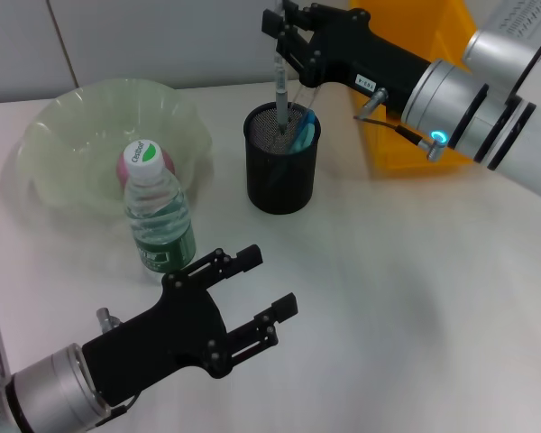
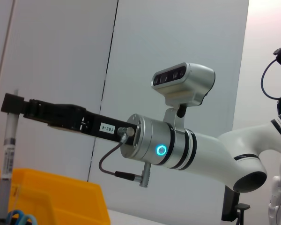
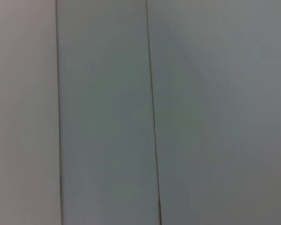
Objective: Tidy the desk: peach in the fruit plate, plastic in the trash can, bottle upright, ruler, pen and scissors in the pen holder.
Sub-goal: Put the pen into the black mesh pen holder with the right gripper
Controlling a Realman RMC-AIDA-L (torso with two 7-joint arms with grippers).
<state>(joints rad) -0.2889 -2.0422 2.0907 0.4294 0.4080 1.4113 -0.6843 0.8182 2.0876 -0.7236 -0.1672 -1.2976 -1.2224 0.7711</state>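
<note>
Closest to me, low at the near edge of the bench, the left end effector point(image 1: 252, 293) hangs idle with its black fingers spread and nothing between them. Just beyond it the bottle point(image 1: 159, 212) stands upright on its base, green-labelled, white-capped and touching nothing but the bench; it looks like thin, light plastic that would dent under a hard squeeze, so the firmer shoulder below the cap seems the place to take it. Behind the bottle sits the pale translucent fruit plate point(image 1: 54, 126), with the pinkish peach point(image 1: 167, 162) in it, soft and easily bruised I would judge. Toward the middle of the bench is the black mesh pen holder point(image 1: 282, 171), with a blue handle, probably the scissors point(image 1: 304, 133), poking over its rim. The right end effector point(image 1: 280, 47) reaches in from the far right corner and pinches the top of the pen point(image 1: 279, 95), which stands nearly vertical with its tip down inside the holder. The pen is stiff, slim, light and smooth, so a grip near its upper end suits lowering it, though it could slip or tip once let go. The bench itself point(image 1: 415, 289) is plain, white and matte. A yellow bin point(image 1: 415, 135) stands at the far edge, and grey panelled wall point(image 3: 103, 112) closes the room behind.
</note>
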